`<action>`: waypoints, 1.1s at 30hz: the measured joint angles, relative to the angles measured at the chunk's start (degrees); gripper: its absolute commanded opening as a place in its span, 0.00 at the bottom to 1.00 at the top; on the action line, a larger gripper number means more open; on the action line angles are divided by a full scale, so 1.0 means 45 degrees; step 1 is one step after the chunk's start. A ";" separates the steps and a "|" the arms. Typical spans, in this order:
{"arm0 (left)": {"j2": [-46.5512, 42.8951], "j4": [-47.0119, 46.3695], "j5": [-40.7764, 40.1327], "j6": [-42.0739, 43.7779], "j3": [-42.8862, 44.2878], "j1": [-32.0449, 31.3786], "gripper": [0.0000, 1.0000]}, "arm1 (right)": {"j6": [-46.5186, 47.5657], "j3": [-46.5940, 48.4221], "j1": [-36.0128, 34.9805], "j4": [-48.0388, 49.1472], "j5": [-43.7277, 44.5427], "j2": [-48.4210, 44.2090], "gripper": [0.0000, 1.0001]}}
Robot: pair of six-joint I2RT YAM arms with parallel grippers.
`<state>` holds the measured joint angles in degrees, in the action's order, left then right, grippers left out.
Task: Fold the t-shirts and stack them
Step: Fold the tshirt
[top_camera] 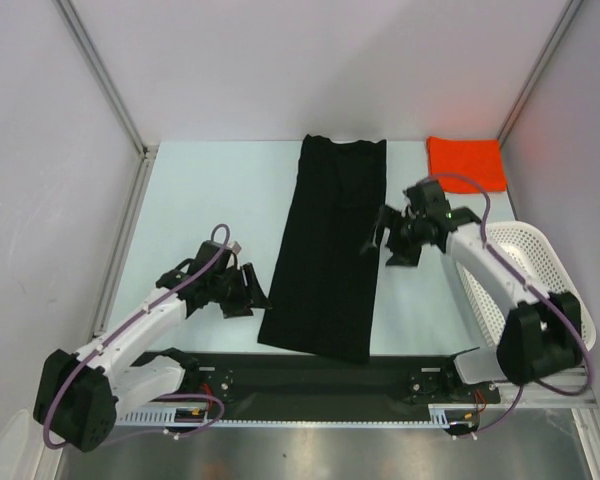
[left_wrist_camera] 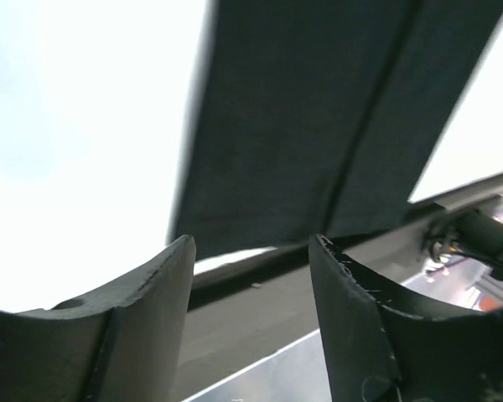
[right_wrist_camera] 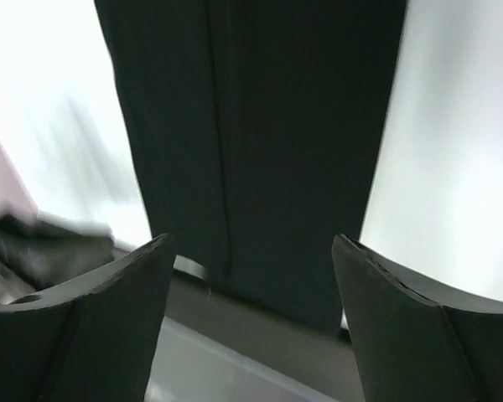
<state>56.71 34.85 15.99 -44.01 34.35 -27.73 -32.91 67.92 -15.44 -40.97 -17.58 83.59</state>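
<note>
Black t-shirt point(top_camera: 328, 250): flat on the table point(top_camera: 210, 200), mid-table, folded into a long narrow strip. The long axis runs near-to-far and is slightly skewed, with the near end leaning left. The far end is near the back edge. The near hem sits at the dark strip point(top_camera: 310, 382) along the front edge. A lengthwise fold line shows in both wrist views. I can't tell which end is the collar.

Orange-red t-shirt point(top_camera: 466, 162): a small folded rectangle in the far right corner, well apart from the black one. Its long axis runs left-right.

Left arm: low and stretched forward-right from its base, elbow down near the table. The left gripper point(top_camera: 245, 292) points right at the strip's left edge, near the near end and just beside the cloth. Its claw is wide with nothing between the fingers point(left_wrist_camera: 151, 318). The wrist view shows the shirt hem ahead of the tips, not in them.

Right arm: it rises from its base by the white mesh basket point(top_camera: 540, 262) and reaches left, wrist bent down. The right gripper point(top_camera: 383, 240) is at the strip's right edge, about mid-length. Its claw is also wide and holds nothing. In the wrist view the fingers point(right_wrist_camera: 386, 318) frame the black strip. I can't tell whether the tips touch the cloth.
</note>
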 measured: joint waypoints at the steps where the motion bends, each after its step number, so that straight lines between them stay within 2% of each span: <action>1: 0.0277 -0.0024 0.0170 0.0306 -0.0044 0.0301 0.61 | -0.0185 -0.0928 -0.0311 -0.0019 -0.0325 -0.0709 0.80; 5: 0.0510 -0.0209 0.0442 0.1030 -0.0267 0.0981 0.65 | -0.1447 -0.4789 -0.1379 0.0466 -0.1239 -0.3813 0.75; 8: 0.1190 -0.0534 0.0714 0.1229 -0.0291 0.1039 0.63 | -0.2589 -0.7436 -0.2419 0.0753 -0.1817 -0.6377 0.63; 9: 0.1540 -0.0627 0.0806 0.1239 -0.0306 0.1049 0.62 | -0.2909 -0.8048 -0.2657 0.0782 -0.1957 -0.7009 0.59; 11: 0.2137 -0.0840 0.0967 0.1258 -0.0432 0.1054 0.56 | -0.3599 -0.9049 -0.2977 0.0787 -0.2045 -0.8034 0.59; 16: 0.2487 -0.1112 0.1200 0.1195 -0.1195 0.1059 0.56 | -0.4954 -1.0457 -0.3619 0.1103 -0.2069 -0.9792 0.57; 20: 0.2458 -0.1209 0.1258 0.0986 -0.1559 0.1025 0.57 | -0.5824 -1.1239 -0.4163 0.1855 -0.2074 -0.9957 0.57; 27: 0.2749 -0.1540 0.1472 0.0801 -0.1545 0.0991 0.56 | -0.6256 -1.1623 -0.4488 0.2628 -0.1846 -0.8471 0.56; 31: 0.3089 -0.1807 0.1729 0.0758 -0.1501 0.0874 0.53 | -0.6305 -1.1856 -0.4551 0.3075 -0.1749 -0.8072 0.53; 33: 0.3235 -0.1977 0.1831 0.0719 -0.1501 0.0748 0.46 | -0.6387 -1.2016 -0.4556 0.3361 -0.1695 -0.8034 0.52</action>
<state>71.26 25.96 24.23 -40.77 27.59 -24.36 -61.65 13.85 -35.94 -25.85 -25.21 47.44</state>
